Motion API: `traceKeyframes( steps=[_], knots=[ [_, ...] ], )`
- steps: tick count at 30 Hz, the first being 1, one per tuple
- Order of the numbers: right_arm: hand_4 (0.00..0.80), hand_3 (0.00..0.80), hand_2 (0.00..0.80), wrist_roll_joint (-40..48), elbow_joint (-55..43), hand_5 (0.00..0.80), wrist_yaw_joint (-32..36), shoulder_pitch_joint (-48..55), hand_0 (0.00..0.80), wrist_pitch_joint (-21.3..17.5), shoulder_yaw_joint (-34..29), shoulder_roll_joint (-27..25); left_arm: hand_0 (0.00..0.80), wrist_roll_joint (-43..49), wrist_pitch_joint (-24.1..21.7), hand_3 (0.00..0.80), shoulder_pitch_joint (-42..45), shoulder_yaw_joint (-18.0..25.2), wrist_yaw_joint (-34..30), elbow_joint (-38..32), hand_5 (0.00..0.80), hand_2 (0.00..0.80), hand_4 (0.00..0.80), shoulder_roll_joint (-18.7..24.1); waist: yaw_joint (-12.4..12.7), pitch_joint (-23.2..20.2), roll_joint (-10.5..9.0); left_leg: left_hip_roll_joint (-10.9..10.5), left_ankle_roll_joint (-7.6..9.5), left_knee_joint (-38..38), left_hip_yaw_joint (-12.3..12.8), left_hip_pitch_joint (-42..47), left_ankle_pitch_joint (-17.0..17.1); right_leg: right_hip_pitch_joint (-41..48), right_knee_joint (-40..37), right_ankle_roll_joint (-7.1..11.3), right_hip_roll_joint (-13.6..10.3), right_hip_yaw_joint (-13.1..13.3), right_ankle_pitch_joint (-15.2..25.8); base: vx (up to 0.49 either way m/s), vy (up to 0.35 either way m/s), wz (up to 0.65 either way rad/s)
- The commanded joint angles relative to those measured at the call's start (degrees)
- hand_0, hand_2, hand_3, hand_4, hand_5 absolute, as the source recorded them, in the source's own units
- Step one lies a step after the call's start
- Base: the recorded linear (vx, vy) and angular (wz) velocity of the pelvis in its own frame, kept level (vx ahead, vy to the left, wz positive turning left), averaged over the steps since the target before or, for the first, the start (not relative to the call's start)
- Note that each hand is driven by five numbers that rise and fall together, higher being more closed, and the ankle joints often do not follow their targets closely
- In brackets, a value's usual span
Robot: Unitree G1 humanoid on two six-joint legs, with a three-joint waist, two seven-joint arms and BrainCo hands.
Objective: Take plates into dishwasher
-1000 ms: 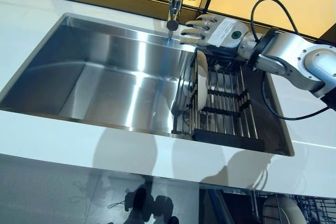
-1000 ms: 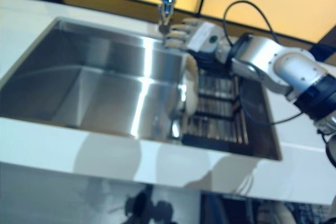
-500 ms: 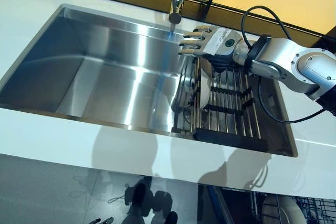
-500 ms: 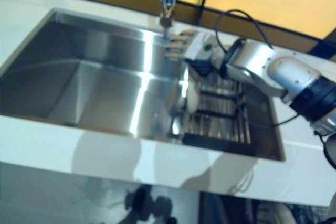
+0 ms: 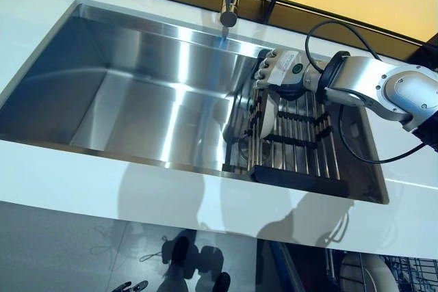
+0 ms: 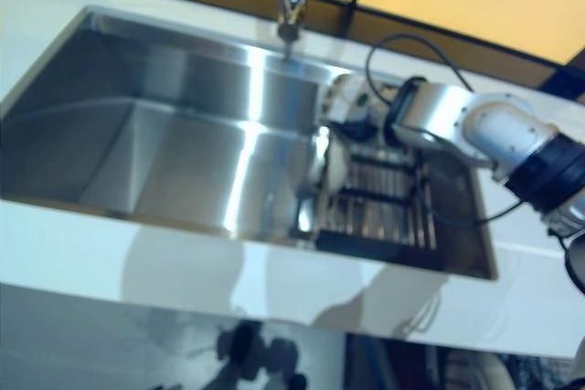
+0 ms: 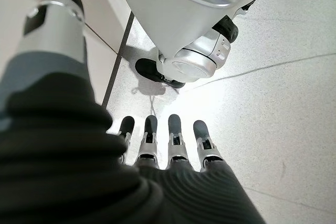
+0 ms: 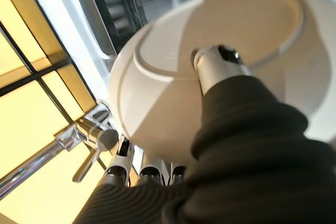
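A white plate (image 5: 267, 111) stands on edge at the left end of the dark wire drying rack (image 5: 301, 150), which sits in the right part of the steel sink (image 5: 137, 100). My right hand (image 5: 279, 70) has come down on the plate's top rim. In the right wrist view the thumb (image 8: 215, 62) lies on one face of the plate (image 8: 168, 82) and the fingers (image 8: 149, 174) are curling behind the other face, so the hand is closing on the plate. My left hand (image 7: 173, 148) hangs over the floor with straight fingers, holding nothing.
A chrome faucet (image 5: 231, 3) rises behind the sink, just left of my right hand. The white counter (image 5: 102, 182) runs along the sink's front. Below it at the lower right, a dishwasher rack (image 5: 404, 273) shows with a plate (image 5: 359, 273) in it.
My right hand has dropped from beside the faucet onto the plate's top rim, and its spread fingers have begun to curl round it. The camera has shifted a little.
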Motion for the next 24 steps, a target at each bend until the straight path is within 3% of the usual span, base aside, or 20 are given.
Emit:
traceKeyframes(
  steps=[1, 24],
  knots=[
    [0.8, 0.8, 0.8, -0.6, 1.1, 0.8, -0.9, -3.0, 0.8, -0.1, 2.8, -1.2, 0.0, -1.8, -1.0, 0.0, 1.0, -0.3, -0.6, -0.3, 0.0, 0.0, 0.0, 1.8, 1.6, -0.2, -1.73, 3.1, -3.95, -0.2, 2.9, 4.1, -5.3, -3.9, -0.2, 7.06, -4.2, -0.1, 7.7, 0.002, 0.008, -0.03],
    [0.8, 0.8, 0.8, 0.7, 3.5, 0.8, -2.6, -3.2, 0.8, 0.5, 2.1, -1.6, 0.0, -0.1, -1.1, 0.0, 1.4, 0.7, -0.5, 0.1, 0.0, 0.0, 0.0, 1.3, 0.7, -2.8, -2.19, 3.2, -3.96, -0.2, 3.5, 5.3, -5.8, -3.1, -0.2, 7.06, -4.0, 0.7, 7.3, 0.0, 0.0, 0.0]
  ],
)
